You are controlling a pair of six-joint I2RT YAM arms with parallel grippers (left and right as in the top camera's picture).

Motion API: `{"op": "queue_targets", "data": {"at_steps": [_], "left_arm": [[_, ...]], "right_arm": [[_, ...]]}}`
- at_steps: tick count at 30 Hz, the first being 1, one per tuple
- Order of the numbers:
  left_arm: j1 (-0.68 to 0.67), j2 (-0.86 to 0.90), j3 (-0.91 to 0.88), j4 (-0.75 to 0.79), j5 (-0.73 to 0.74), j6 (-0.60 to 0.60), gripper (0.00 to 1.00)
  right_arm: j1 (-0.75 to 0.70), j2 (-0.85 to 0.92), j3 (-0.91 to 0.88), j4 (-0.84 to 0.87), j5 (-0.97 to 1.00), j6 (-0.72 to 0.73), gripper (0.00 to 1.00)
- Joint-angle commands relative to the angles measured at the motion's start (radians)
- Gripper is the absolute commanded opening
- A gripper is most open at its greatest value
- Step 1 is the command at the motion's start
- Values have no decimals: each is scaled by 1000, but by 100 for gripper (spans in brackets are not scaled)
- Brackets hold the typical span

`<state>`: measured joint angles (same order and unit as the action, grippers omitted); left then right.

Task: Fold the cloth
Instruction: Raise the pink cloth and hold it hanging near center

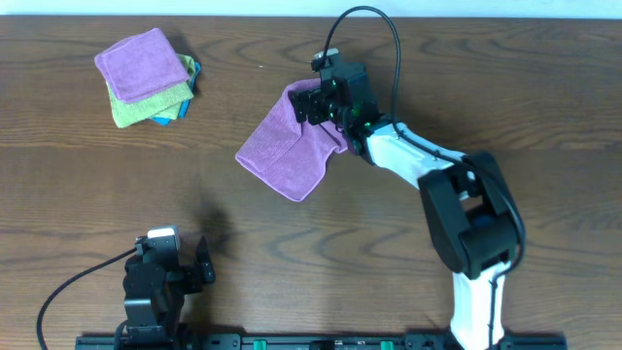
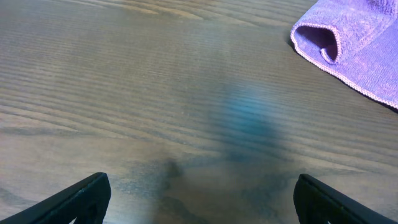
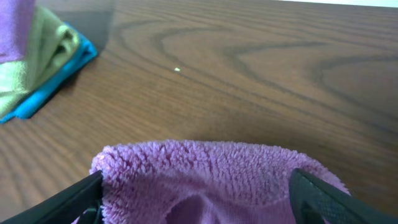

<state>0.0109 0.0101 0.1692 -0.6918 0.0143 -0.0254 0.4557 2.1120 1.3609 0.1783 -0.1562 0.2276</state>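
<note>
Two pincers are in view, and both stand wide open. The right pincer (image 3: 199, 196) has its two fingers (image 3: 84, 194) spread far apart, with a raised, fluffy hump of the cloth (image 1: 287, 146) sitting between them; the terry reaches toward both fingers, but nothing is pinched. From overhead, this pincer hovers over the cloth's upper right part, with its white and black arm (image 1: 428, 160) slanting in from the lower right and a black cable (image 1: 384, 19) looping above it.

The lilac cloth lies near the middle of the bench (image 1: 505, 78), set like a diamond, with one layer lapped over another so that an edge runs across its face. Its lower left part lies flat on the wood.

The left pincer (image 2: 199, 199) sits low at the near left edge of the bench, well apart from the cloth, with bare wood between its fingers. Its camera catches one corner of the cloth at the upper right, where the hem curls into a small loop.

Far to the upper left sits a stack: a purple cloth (image 1: 144, 63) on a lime-green cloth (image 1: 136, 109), with a blue cloth (image 1: 187, 92) peeking out beneath.
</note>
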Motion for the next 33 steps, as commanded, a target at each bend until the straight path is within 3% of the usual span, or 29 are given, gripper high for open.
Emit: {"op": "queue_targets", "data": {"at_steps": [1, 7, 13, 18, 22, 30, 33], "left_arm": [[-5, -6, -10, -14, -18, 4, 95], [-5, -6, -10, -14, -18, 4, 95], [-5, -6, -10, -14, -18, 3, 95], [-5, -6, -10, -15, -51, 4, 95], [-5, -6, -10, -15, -50, 4, 95], [-5, -6, -10, -14, -49, 4, 95], [-5, -6, -10, -14, -48, 4, 95]], "right_arm": [[-11, -119, 29, -74, 3, 12, 99], [-86, -270, 29, -373, 3, 19, 99], [-208, -312, 29, -585, -61, 72, 99], [-287, -263, 29, -640, -220, 71, 98], [-326, -207, 29, -638, -328, 72, 91], [-328, -87, 28, -638, -402, 80, 89], [-327, -56, 28, -631, -402, 87, 81]]}}
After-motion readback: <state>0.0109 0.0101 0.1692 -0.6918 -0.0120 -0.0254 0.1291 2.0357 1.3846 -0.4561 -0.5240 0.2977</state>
